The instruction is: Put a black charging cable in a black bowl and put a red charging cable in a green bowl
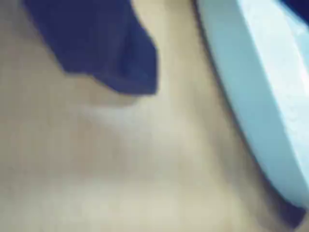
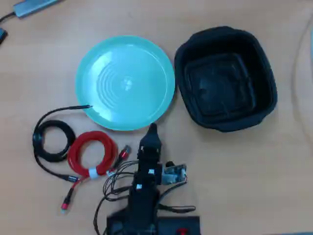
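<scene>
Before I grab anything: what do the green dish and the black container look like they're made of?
Green bowl: looks like glossy hard plastic or glazed ceramic; smooth, with soft sheen and moulded concentric rings. I can't tell which. Black bowl: matte, light-absorbing, with rounded soft-looking walls and a stepped inside; possibly moulded foam or fabric-covered shell, not certain.

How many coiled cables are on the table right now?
2: the black cable lies left of the red cable in the overhead view, both below the green bowl. Neither is in a bowl.

Blurred wrist view; evenly lit overhead
</scene>
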Controlling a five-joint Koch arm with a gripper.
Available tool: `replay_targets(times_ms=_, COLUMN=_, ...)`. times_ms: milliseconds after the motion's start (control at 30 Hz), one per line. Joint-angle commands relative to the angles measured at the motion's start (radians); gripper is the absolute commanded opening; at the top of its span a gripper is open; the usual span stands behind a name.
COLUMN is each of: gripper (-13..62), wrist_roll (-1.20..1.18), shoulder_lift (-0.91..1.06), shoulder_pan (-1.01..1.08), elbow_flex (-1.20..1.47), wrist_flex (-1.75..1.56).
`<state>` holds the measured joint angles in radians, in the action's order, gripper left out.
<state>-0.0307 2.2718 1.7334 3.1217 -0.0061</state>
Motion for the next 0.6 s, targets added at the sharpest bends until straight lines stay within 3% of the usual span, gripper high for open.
replay_targets(times_ms=0, gripper=44.7, wrist_roll=0.316, shoulder_lift=0.055, shoulder_pan=-0.232, elbow_flex=-0.701, wrist_flex=1.009)
replay_targets(times_ms=367, gripper=44.7, wrist_roll=0.321, shoulder_lift=0.054, shoulder_pan=-0.239, elbow_flex=-0.738, wrist_flex=1.017)
replay_targets(times_ms=567, gripper=44.7, wrist_roll=0.324, shoulder_lift=0.038, shoulder_pan=-0.362, elbow_flex=-0.857, wrist_flex=1.074)
